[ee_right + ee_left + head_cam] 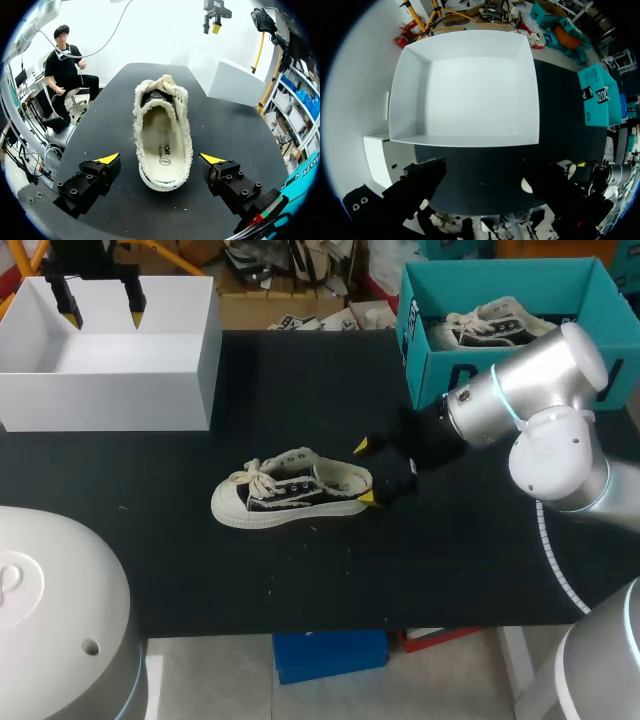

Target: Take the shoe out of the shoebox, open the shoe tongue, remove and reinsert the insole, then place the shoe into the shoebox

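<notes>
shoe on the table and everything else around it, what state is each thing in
shoe: upright on its sole on the table, out of any box
insole: lying inside the shoe
white box: open, empty
teal shoebox: open, another shoe inside
left gripper: open, over the white box
right gripper: open, fingers either side of the shoe's heel, not touching

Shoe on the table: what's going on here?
The black-and-cream canvas sneaker lies on the black table, with its insole in place. The right pincer is open and straddles the heel without touching it. The left pincer hangs open over the white box. The teal shoebox holds another sneaker.
</notes>
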`<state>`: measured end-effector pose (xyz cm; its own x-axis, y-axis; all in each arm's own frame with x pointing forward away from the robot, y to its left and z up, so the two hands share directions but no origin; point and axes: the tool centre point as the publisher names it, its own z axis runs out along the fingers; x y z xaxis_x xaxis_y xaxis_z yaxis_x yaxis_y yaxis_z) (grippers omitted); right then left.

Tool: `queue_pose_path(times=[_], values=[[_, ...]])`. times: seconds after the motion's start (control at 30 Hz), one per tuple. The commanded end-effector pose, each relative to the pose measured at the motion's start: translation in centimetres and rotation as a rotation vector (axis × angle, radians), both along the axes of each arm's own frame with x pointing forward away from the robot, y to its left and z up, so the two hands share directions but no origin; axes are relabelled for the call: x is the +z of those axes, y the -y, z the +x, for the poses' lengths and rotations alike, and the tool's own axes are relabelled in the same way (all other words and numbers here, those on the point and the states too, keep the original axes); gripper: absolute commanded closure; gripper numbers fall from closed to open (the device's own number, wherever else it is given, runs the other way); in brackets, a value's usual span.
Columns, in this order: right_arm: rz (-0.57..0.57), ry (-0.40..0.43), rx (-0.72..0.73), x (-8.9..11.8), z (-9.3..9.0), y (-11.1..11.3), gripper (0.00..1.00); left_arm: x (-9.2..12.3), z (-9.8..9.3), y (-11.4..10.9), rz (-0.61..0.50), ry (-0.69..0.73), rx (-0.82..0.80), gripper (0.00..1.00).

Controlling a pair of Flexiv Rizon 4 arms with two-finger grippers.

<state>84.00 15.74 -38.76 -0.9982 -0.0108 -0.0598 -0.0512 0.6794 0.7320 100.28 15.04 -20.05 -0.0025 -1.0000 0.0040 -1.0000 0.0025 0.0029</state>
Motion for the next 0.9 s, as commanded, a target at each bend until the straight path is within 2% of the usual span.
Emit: queue_pose_path(times=[0.03,0.43,0.9], values=[[0.014,-0.006,0.000,-1.1,0.3,-0.6,0.00,0.1,0.0,0.0,0.002,-0.002,0.002,0.00],[0.046,-0.032,0.014,-2.8,1.3,-1.8,0.00,0.1,0.0,0.0,0.002,-0.002,0.002,0.00],[0.070,-0.054,0.023,-4.2,0.9,-3.3,0.00,0.1,0.0,0.0,0.002,-0.002,0.002,0.00]])
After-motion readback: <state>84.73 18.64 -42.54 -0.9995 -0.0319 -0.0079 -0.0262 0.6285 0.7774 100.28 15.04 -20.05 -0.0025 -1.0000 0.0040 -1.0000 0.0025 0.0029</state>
